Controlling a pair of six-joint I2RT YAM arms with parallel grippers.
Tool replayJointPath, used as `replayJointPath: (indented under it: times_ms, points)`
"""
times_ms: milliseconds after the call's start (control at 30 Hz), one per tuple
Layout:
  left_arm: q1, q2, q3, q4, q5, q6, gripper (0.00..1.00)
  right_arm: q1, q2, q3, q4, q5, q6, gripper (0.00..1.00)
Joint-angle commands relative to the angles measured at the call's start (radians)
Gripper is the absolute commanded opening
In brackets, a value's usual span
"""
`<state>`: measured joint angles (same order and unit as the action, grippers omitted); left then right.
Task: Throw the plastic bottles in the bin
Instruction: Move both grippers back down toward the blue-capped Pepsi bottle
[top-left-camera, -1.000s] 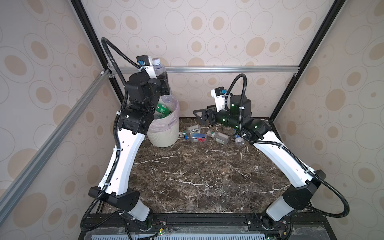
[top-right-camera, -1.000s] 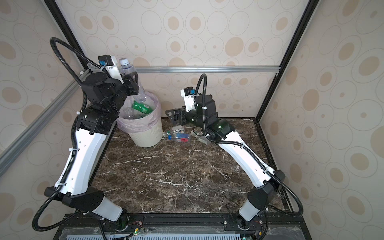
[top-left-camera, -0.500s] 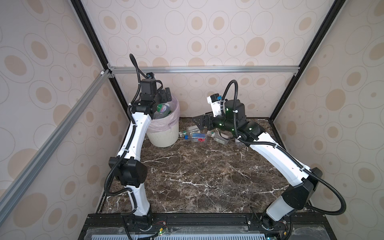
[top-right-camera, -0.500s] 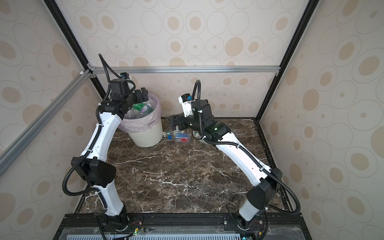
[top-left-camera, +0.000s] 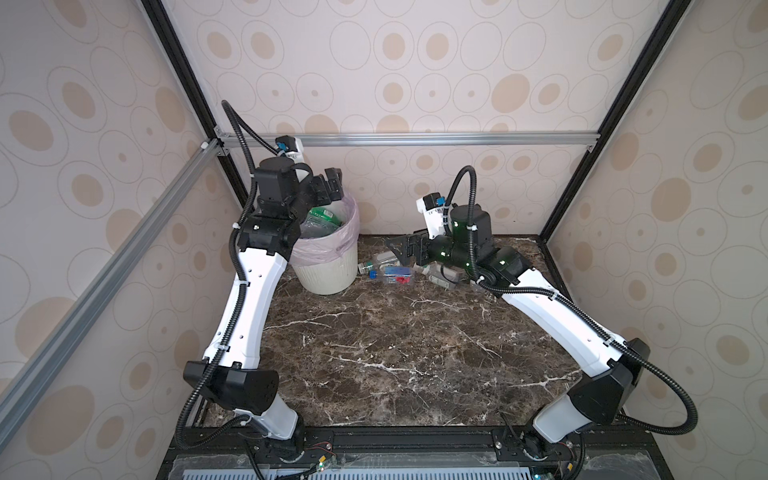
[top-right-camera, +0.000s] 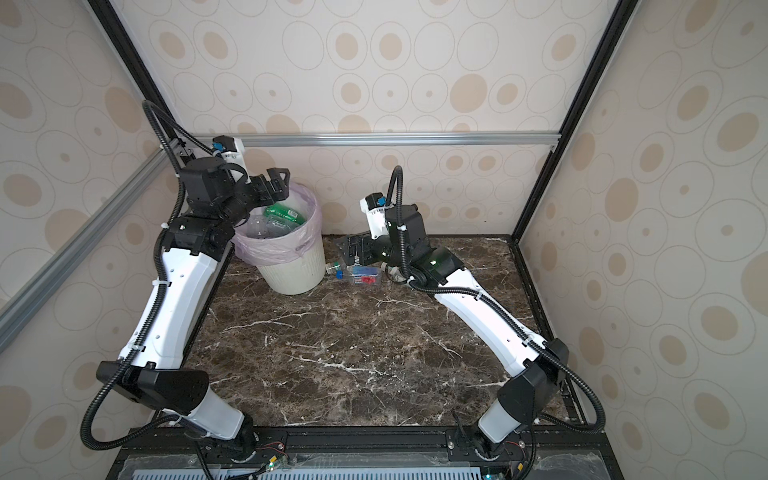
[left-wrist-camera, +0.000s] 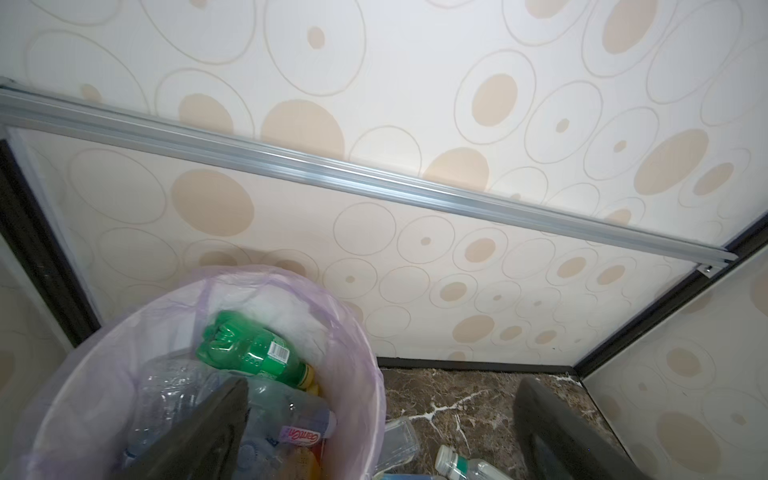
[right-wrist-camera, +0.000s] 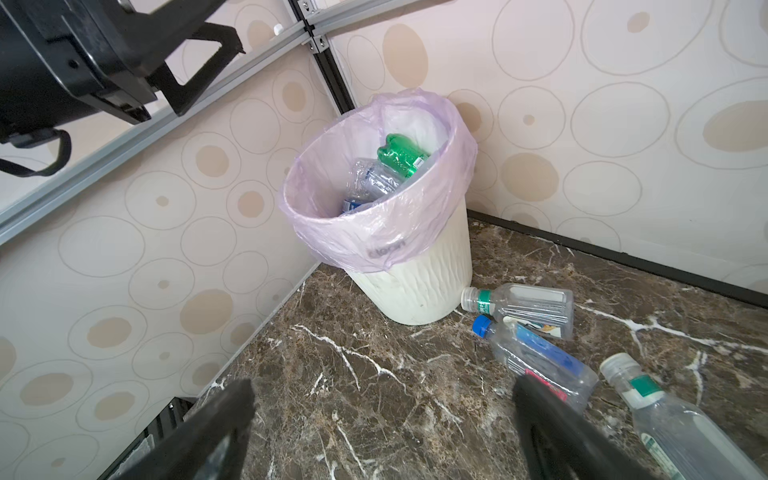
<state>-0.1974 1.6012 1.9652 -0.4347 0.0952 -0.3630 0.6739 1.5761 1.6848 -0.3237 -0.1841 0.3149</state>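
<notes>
The bin (top-left-camera: 328, 276) (top-right-camera: 291, 276) is cream, ribbed and lined with a pink bag, and stands at the back left in both top views. Inside lie a green bottle (left-wrist-camera: 249, 351) (right-wrist-camera: 401, 156) and several clear plastic bottles (left-wrist-camera: 178, 390) (right-wrist-camera: 370, 183). My left gripper (top-left-camera: 332, 185) (top-right-camera: 276, 180) (left-wrist-camera: 382, 395) hangs open and empty over the bin's rim. More bottles lie on the marble beside the bin: a green-banded one (right-wrist-camera: 523, 305) (top-left-camera: 378, 262), a blue-capped one (right-wrist-camera: 536, 359) (top-left-camera: 395, 274) and a white-capped one (right-wrist-camera: 673, 428). My right gripper (top-left-camera: 395, 249) (top-right-camera: 347, 249) (right-wrist-camera: 382, 395) is open and empty, low over them.
The bin sits in the corner, against the back wall and next to the black post (top-left-camera: 232, 183). An aluminium rail (top-left-camera: 415, 139) runs along the back wall above it. The dark marble table (top-left-camera: 395, 353) stretches toward the front edge.
My left gripper held a clear bottle above the bin a second ago; it has opened and the bottle has left it. My right gripper has shifted slightly left, over the lying bottles.
</notes>
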Motion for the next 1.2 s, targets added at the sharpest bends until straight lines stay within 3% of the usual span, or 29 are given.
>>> replayJointPath:
  times_ms: [0, 533, 833, 1167]
  points:
    - [-0.042, 0.006, -0.022, 0.012, 0.018, -0.015, 0.99, 0.007, -0.041, -0.012, -0.001, 0.030, -0.001, 1.00]
    - [-0.229, -0.029, -0.219, 0.097, 0.032, -0.060, 0.99, -0.036, -0.121, -0.142, -0.053, 0.142, 0.002, 1.00]
    - [-0.309, -0.022, -0.315, 0.159, 0.045, -0.107, 0.99, -0.154, -0.214, -0.291, -0.067, 0.175, 0.030, 1.00]
    - [-0.381, 0.024, -0.398, 0.223, 0.065, -0.131, 0.99, -0.363, -0.255, -0.463, -0.080, 0.184, 0.067, 1.00]
